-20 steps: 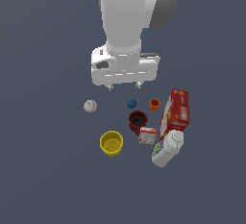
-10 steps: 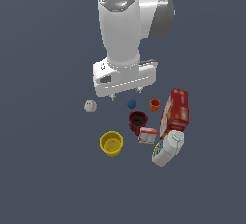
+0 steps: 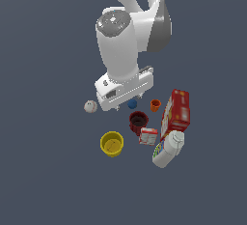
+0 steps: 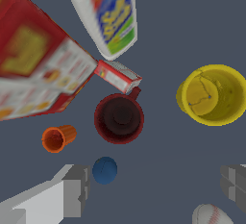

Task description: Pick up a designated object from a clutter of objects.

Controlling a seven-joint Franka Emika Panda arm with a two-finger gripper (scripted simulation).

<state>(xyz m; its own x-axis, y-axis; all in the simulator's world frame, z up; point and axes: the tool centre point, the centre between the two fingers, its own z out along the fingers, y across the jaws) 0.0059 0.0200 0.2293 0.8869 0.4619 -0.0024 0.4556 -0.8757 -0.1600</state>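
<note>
Above the clutter on the dark grey floor [image 3: 48, 171], the white arm [image 3: 128, 35] hangs with its gripper [image 3: 126, 95] pointing down, and in the wrist view its two grey fingers [image 4: 72, 189] stand wide apart with nothing between them. Largest of the items is the big red box [image 3: 177, 109], lying at the exterior view's right edge of the group, with the white bottle [image 3: 167, 150] standing upright just below it, its coloured label showing plainly in the wrist view. The yellow cup [image 3: 112, 143] stands upright, a little apart on the exterior view's left. The maroon mug [image 3: 138, 121] sits upright in the middle of the clutter, mouth up and dark inside, its handle turned toward the small red box [image 3: 148, 135], which lies just beside it and seems to touch the handle. The white ball [image 3: 90, 106] rests well off to the exterior view's left, the tiny orange cup [image 3: 155, 105] stands upright near the big box, and the blue ball [image 3: 132, 104] sits just beyond the mug, almost under the gripper.
</note>
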